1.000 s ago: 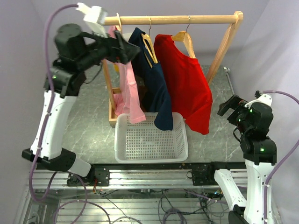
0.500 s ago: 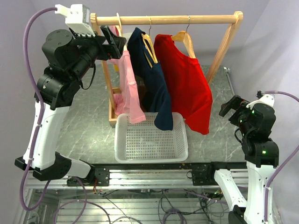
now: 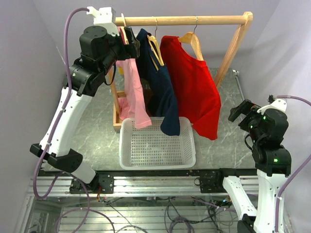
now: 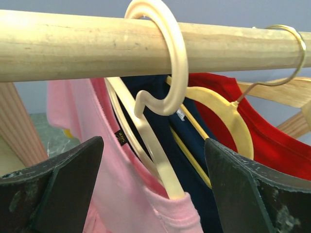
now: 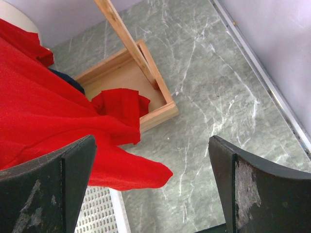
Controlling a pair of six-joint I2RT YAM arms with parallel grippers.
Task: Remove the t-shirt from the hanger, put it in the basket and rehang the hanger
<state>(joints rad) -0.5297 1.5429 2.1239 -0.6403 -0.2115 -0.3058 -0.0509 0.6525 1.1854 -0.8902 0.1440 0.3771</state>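
Swung right since before, the left gripper (image 4: 153,141) now brackets the cream hanger (image 4: 163,73) hook, jaws apart. Red cloth (image 5: 121,104) lies in the wooden tray (image 5: 160,110). The pink t-shirt (image 3: 133,92) hangs straight down at the rail's (image 3: 180,20) left end, hem toward the white basket (image 3: 156,165). The right gripper (image 5: 151,141) gapes.

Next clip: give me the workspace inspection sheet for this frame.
Surface: grey marbled table, no spills seen.
Job's things: pink t-shirt on cream hanger, hooked over wooden rail.
Clutter: navy shirt and red shirt also hung; white basket below; wooden tray at rack foot.
Grippers: left gripper open, straddling the cream hanger; right gripper open, holding nothing.
Cables: purple cables on both arms; loose wires under the frame.
Surroundings: lilac walls; nothing else seen.
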